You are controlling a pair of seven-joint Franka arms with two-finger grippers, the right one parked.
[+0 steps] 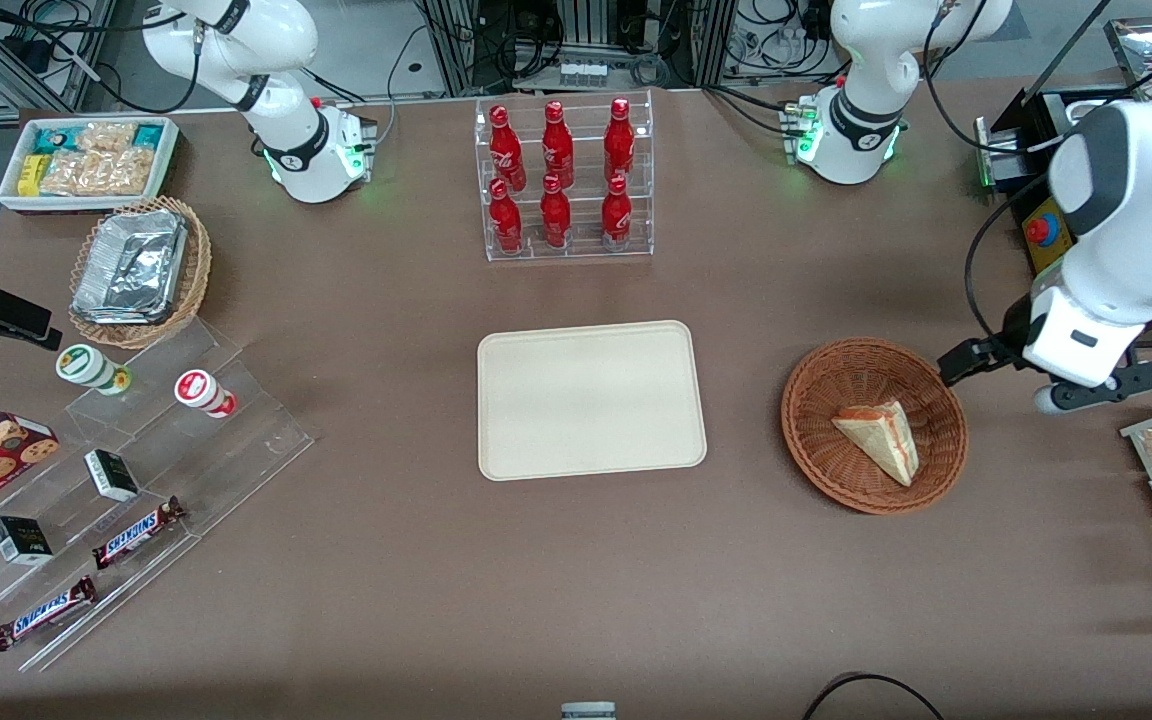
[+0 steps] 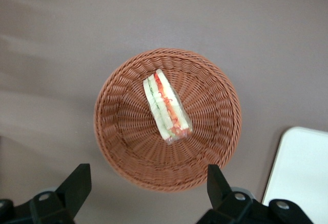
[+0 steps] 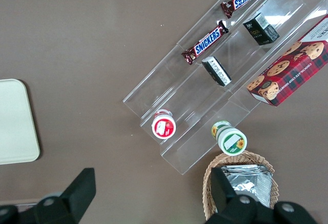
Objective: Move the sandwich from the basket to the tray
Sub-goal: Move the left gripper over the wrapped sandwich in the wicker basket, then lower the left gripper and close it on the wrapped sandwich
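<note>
sandwich: small triangular wedge of pale white bread, red-orange and green filling along one edge, clear-wrapped (image 1: pixel 879 437) (image 2: pixel 166 106), lying on its side inside the basket, about mid-bowl
basket: round shallow reddish-brown woven wicker bowl (image 1: pixel 806 420) (image 2: pixel 118 131), on the brown table toward the working arm's end, beside the tray but apart from it
tray: flat cream-beige rectangular plastic tray, rounded corners, low rim (image 1: pixel 591 399) (image 2: pixel 302 172), mid-table, nothing on it
gripper: left arm's black two-finger gripper (image 1: pixel 1056 375) (image 2: pixel 146 183), held above the table just off the basket's rim, toward the working arm's end; fingers (image 2: pixel 77 183) spread wide, nothing between them, not touching sandwich or basket
bottle rack: clear acrylic stand with six red bottles (image 1: pixel 564 178), farther from the front camera than the tray
table: brown flat surface (image 1: pixel 576 560)
</note>
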